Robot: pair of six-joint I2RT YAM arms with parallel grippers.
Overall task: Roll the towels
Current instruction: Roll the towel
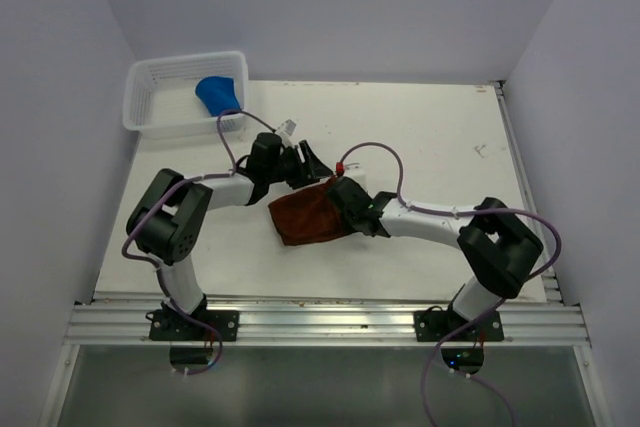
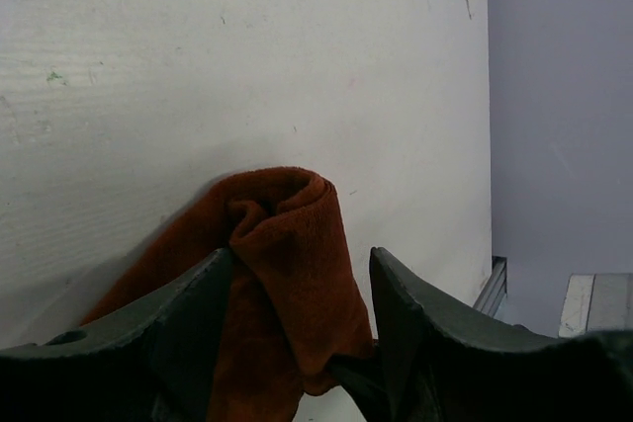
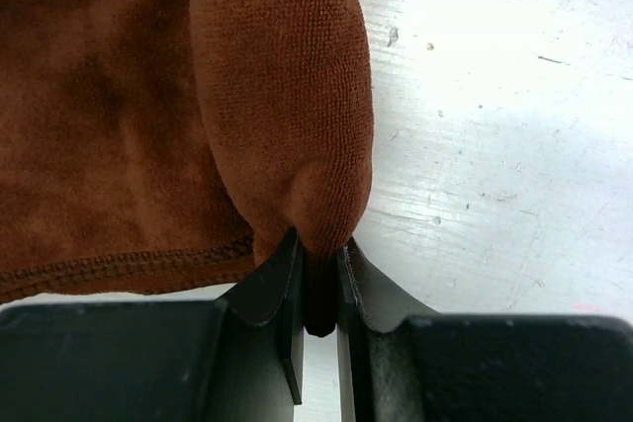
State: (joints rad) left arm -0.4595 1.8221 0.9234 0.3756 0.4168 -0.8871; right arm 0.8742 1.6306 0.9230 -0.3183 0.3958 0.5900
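Observation:
The rust-brown towel (image 1: 303, 217) lies partly rolled in the middle of the table. My right gripper (image 1: 342, 197) is at its right edge, and in the right wrist view the right gripper (image 3: 318, 256) is shut on a rounded fold of the brown towel (image 3: 282, 96). My left gripper (image 1: 306, 169) sits at the towel's far edge. The left wrist view shows the left gripper (image 2: 302, 259) open, with a bunched hump of the brown towel (image 2: 287, 234) standing between the jaws and a gap at the right finger. The blue towel (image 1: 218, 93) sits in the basket.
A white mesh basket (image 1: 150, 112) stands at the table's back left corner. Grey walls close in the left, back and right sides. An aluminium rail (image 1: 330, 322) runs along the near edge, with both arm bases on it. Cables loop over both arms.

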